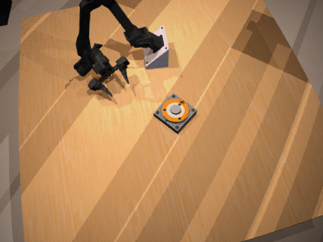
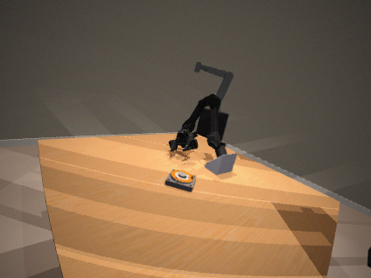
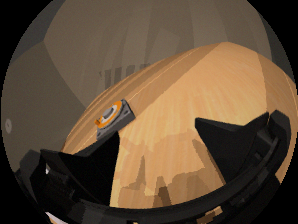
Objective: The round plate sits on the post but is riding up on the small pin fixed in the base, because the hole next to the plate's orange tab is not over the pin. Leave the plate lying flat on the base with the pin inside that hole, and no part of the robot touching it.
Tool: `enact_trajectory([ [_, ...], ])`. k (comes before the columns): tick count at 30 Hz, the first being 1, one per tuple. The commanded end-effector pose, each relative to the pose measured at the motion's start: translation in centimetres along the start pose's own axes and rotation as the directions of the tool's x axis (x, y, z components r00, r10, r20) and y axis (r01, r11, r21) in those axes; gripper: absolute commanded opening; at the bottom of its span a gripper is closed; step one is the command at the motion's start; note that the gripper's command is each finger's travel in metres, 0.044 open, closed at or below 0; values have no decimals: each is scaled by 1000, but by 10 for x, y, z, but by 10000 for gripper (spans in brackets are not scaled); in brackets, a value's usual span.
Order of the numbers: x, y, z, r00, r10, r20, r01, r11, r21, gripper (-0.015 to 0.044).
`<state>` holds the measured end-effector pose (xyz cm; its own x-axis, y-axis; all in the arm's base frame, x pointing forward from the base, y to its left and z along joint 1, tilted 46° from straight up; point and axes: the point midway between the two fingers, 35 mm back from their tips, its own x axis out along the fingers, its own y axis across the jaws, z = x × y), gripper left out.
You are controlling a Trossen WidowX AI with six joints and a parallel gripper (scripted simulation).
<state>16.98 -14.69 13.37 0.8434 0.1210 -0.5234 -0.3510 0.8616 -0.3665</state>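
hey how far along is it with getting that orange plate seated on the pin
Nothing looks done yet. The gripper is open, holding nothing, well away from the plate, which sits on the post of the base. Nothing is in hand. Left: approach, turn the tab hole over the pin, let go.

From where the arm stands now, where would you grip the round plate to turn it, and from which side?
Probably the plate's small orange tab, from the robot's side, fingers either side of the tab. The plate lies low on the square base, so little edge shows from the side. The orange tab stands out enough to grip. The open gripper is well apart from it.
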Motion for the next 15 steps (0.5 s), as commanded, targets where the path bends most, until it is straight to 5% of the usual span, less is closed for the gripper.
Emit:
enact_trajectory([
  [1, 1, 1, 0, 1000, 9, -3, -9, 1000, 7, 374],
  [8, 45, 31, 3, 937, 322, -137, -281, 925, 254, 190],
  [15, 68, 48, 12, 874, 434, -219, -375, 888, 266, 6],
])
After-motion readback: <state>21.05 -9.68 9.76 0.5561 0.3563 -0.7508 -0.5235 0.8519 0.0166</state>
